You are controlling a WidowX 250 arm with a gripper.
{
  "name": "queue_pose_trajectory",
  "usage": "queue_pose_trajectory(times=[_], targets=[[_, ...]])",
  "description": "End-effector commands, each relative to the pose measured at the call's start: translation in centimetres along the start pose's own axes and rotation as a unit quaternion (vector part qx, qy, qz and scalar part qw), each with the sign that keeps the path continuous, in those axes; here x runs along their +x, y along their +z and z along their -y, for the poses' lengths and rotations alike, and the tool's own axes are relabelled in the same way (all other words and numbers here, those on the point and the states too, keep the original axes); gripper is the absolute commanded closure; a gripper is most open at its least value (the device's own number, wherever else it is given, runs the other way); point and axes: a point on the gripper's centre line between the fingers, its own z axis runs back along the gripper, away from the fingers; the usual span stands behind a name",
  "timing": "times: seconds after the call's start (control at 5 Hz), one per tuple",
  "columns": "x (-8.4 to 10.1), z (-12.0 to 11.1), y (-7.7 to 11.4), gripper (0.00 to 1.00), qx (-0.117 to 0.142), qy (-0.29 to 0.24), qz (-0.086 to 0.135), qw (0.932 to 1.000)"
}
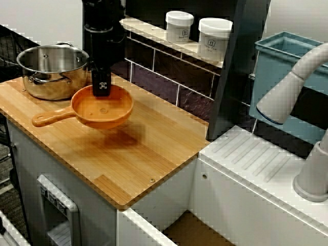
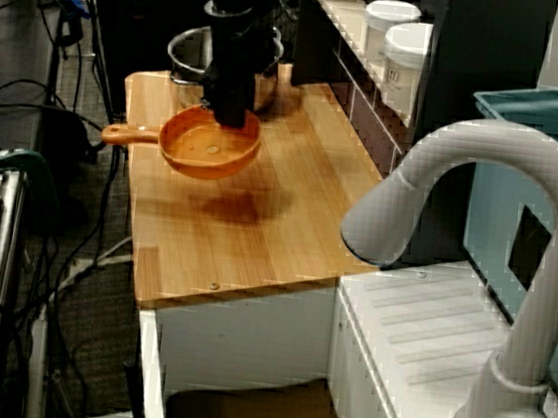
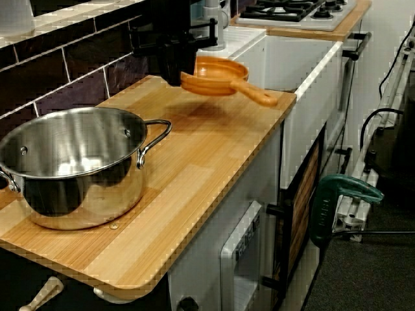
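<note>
Pan [image 1: 105, 110], orange, shallow, long handle, rim gripped by pincer [image 1: 101, 90]

Arm [image 1: 102, 46]: matte black throughout, built as a squarish column of stacked housings. In the high front view a thin, glossy, greyish ring circles the column partway up. Gripper [image 1: 101, 90]: black and narrower than the column, ending in a small block. The face of the block carries white marks, possibly screw heads or a printed pattern, too blurred to tell which. In the low side view short black bars stick out sideways from both sides of the wrist housing.
</note>
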Motion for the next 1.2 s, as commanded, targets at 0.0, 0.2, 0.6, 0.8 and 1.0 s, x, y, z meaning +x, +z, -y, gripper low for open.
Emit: queue_pose_trajectory(times=[0.0, 0.2, 0.6, 0.8, 1.0], targets=[[1.1, -1.2, 5.2, 1.0, 0.017, -0.007, 0.03, 0.9994], [1.4, -1.6, 6.8, 1.0, 0.005, 0.0, 0.028, 0.9996], [1.3, -2.3, 9.3, 1.0, -0.012, 0.004, 0.029, 0.9995], [1.0, -1.9, 10.2, 1.0, -0.017, 0.001, 0.028, 0.9995], [0.7, -1.9, 11.6, 1.0, -0.022, 0.001, 0.035, 0.9991]])
